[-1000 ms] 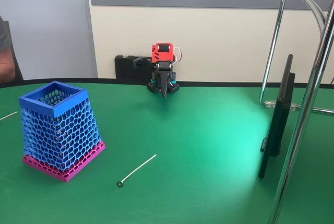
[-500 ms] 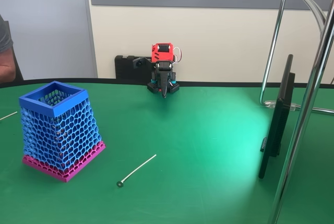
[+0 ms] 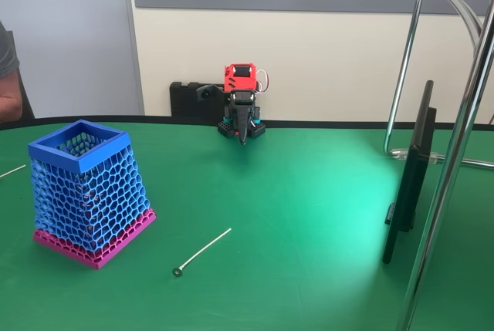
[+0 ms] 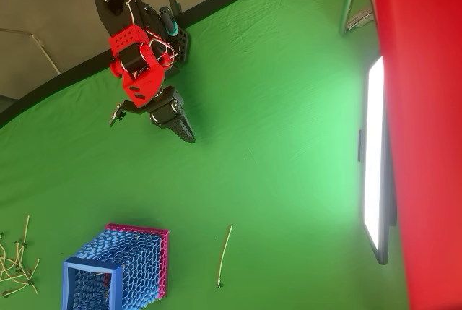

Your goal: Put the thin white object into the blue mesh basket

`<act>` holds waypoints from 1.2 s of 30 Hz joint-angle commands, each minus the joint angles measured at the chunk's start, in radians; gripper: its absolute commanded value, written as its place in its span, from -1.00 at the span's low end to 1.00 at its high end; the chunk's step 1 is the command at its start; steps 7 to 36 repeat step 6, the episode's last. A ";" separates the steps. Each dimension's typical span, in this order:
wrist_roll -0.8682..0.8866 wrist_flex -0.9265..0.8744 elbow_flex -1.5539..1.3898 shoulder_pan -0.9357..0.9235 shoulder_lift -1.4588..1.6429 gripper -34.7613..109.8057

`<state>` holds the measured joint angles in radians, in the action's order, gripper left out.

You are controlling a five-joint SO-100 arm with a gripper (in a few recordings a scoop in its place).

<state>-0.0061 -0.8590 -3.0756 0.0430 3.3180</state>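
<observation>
The green table [image 3: 309,192] is being taken up at its near left, in the fixed view, by the basket [image 3: 85,192] (upright, rim on top). At the far edge the arm [image 3: 241,96] is being kept folded, its gripper [image 3: 243,136] pointed down with fingers pressed together, grasping nothing. The stick [image 3: 202,251] is lying flat, just right of the basket, apart from it, ring end nearest.

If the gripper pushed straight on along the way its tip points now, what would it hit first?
Probably just the bare green table. The gripper is folded at the far edge, its tip angled down at open cloth; the thin white object and the blue mesh basket lie well beyond. Depth is uncertain.
</observation>
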 commanded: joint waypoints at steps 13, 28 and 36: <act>0.005 -0.005 -0.008 0.006 0.006 -0.51; 0.005 -0.005 -0.008 0.006 0.006 -0.51; 0.005 -0.005 -0.008 0.006 0.006 -0.51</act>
